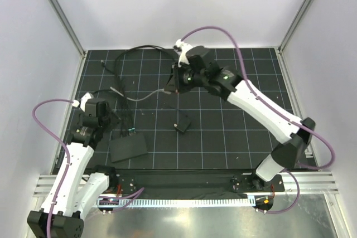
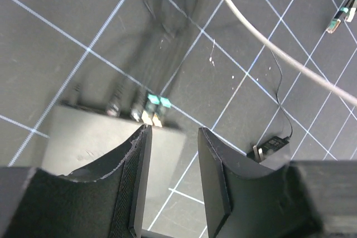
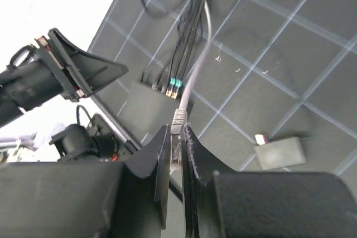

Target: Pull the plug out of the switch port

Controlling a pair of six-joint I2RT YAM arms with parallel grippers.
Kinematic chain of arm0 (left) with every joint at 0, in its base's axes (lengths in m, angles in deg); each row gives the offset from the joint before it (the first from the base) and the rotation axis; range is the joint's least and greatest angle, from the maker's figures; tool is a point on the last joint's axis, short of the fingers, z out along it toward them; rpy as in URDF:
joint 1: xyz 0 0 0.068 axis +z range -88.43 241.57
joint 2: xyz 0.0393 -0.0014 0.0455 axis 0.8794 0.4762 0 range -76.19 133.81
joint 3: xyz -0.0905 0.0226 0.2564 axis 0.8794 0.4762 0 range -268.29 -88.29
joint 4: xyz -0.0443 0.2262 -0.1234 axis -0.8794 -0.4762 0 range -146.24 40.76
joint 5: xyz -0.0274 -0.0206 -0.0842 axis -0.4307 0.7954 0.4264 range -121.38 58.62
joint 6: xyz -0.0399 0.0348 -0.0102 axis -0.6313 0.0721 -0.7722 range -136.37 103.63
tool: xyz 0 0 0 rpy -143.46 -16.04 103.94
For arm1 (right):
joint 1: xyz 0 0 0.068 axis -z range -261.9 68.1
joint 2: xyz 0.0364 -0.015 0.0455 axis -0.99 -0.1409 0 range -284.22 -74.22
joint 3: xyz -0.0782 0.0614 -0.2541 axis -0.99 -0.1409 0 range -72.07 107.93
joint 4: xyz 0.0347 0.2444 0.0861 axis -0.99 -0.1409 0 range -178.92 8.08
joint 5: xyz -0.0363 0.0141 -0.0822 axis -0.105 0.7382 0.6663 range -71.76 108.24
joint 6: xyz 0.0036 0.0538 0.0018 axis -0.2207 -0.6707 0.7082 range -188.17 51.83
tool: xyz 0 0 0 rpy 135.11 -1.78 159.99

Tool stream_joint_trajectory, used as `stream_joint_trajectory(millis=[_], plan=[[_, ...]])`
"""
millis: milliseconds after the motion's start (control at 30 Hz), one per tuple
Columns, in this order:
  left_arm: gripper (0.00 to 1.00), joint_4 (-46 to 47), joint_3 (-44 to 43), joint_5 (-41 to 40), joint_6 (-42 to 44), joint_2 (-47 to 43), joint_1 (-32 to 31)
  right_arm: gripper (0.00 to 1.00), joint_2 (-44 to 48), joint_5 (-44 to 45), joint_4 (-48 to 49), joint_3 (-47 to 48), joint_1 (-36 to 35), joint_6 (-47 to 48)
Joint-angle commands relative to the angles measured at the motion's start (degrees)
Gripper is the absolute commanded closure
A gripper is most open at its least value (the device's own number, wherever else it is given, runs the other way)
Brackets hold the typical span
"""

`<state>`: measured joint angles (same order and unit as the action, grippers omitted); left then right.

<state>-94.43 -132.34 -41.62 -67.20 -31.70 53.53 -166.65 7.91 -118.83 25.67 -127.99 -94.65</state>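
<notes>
The switch (image 1: 127,147) is a flat black box at the near left of the mat. Several dark cables with green-tipped plugs (image 1: 129,132) sit in its far edge, where the switch port is. My right gripper (image 1: 170,88) is shut on the plug (image 3: 178,120) of a grey cable (image 1: 146,96) and holds it in the air, away from the switch (image 3: 144,110). My left gripper (image 1: 106,124) is open and empty just above the switch (image 2: 83,140), near its plugs (image 2: 152,108).
A small black square block (image 1: 182,124) lies mid-mat and shows in the left wrist view (image 2: 268,147). Loose black cables (image 1: 139,51) loop at the back left. Two free cable ends (image 2: 340,19) lie on the mat. White walls enclose the mat.
</notes>
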Motion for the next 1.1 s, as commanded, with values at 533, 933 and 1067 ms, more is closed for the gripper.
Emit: stream_joint_trajectory(millis=[533, 933, 1067], plan=[[0.54, -2.1, -2.0, -1.5, -0.4, -0.5, -0.1, 0.88, -0.8, 3.3, -6.5, 7.1, 1.5, 11.0], [0.57, -1.7, 7.4, 3.7, -10.9, 6.7, -0.1, 0.42, -30.2, 5.1, -8.8, 13.7, -4.9, 16.7], [0.58, -1.5, 9.2, 4.4, -11.7, 8.5, -0.1, 0.42, -34.8, 7.4, -11.0, 16.6, -6.6, 14.9]])
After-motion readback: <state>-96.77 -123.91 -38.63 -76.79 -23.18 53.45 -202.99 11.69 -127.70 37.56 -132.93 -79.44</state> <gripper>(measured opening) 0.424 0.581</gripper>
